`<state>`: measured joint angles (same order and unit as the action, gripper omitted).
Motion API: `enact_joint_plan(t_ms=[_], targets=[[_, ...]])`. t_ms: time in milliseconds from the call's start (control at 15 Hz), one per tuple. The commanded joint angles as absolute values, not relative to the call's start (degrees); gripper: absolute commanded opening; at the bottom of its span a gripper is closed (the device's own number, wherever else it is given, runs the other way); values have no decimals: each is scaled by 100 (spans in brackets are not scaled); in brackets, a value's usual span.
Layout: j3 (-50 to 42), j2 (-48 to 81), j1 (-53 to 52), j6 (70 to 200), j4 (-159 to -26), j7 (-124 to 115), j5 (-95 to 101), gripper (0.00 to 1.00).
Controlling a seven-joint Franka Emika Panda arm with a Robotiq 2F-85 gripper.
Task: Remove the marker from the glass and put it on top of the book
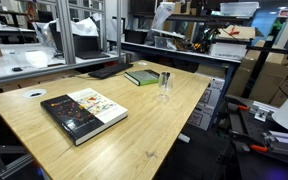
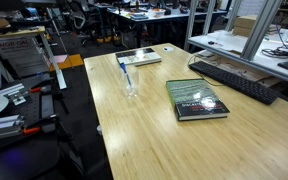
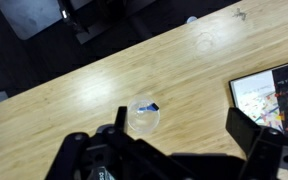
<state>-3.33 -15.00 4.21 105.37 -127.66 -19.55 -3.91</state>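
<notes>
The clear glass stands on the wooden table with the dark marker upright inside it. Both also show in an exterior view, the glass and the marker. The thin green book lies flat beside the glass, and it shows in an exterior view. In the wrist view I look down on the glass with the marker's tip in it. My gripper is open and empty, high above the table. The glass lies by its left finger. The green book shows in part at the wrist view's bottom edge.
A larger black-and-white book with colourful pictures lies on the table; it shows in an exterior view and at the wrist view's right edge. A black keyboard lies along one table edge. Cluttered desks and boxes surround the table.
</notes>
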Motion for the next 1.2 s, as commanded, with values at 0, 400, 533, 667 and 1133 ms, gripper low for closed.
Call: enact_joint_plan(t_ms=[0, 400, 533, 667, 1133], targets=[[-490, -1101, 657, 10436, -12524, -2475, -831, 100], [-760, -566, 842, 10481, -12390, -3353, -1790, 100], [-782, -491, 852, 10637, -12419, -3790, -2088, 100], [-776, -511, 831, 10903, -12507, -4260, -2364, 100], [-775, -491, 810, 10835, -12506, -4201, -2222, 100]])
